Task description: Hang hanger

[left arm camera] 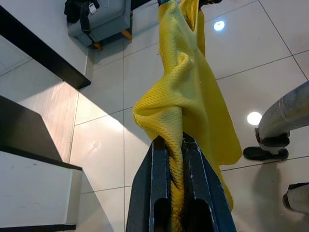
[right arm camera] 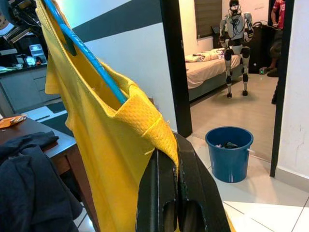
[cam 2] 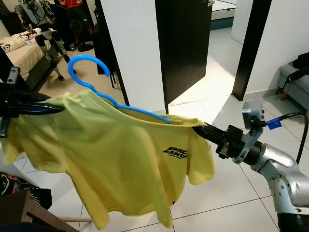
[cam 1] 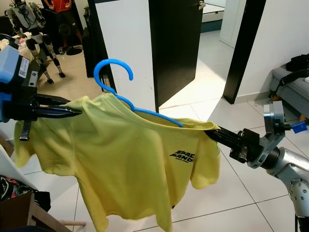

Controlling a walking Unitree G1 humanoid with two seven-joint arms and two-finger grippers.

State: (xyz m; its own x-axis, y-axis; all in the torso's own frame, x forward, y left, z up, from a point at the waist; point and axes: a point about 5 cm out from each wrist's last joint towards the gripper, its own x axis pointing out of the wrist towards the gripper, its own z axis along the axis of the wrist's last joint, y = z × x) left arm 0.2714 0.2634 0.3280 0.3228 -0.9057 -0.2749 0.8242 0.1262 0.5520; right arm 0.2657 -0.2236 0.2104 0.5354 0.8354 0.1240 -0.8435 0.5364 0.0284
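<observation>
Left gripper [left arm camera: 176, 145]: pinching yellow T-shirt [cam 1: 125, 154] shoulder.
Right gripper [right arm camera: 175, 145]: pinching opposite shoulder.
Risk: blue hanger [cam 1: 116, 79] slipping out between them, unheld.

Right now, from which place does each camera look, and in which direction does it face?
Left eye view: on the head, looking forward and down at the yellow shirt on the blue hanger; both arms show.
Right eye view: beside it, same scene.
Left wrist view: along the left gripper, floorward, pinching shirt.
Right wrist view: along the right gripper, toward a blue bucket.
All four share the shirt.
</observation>
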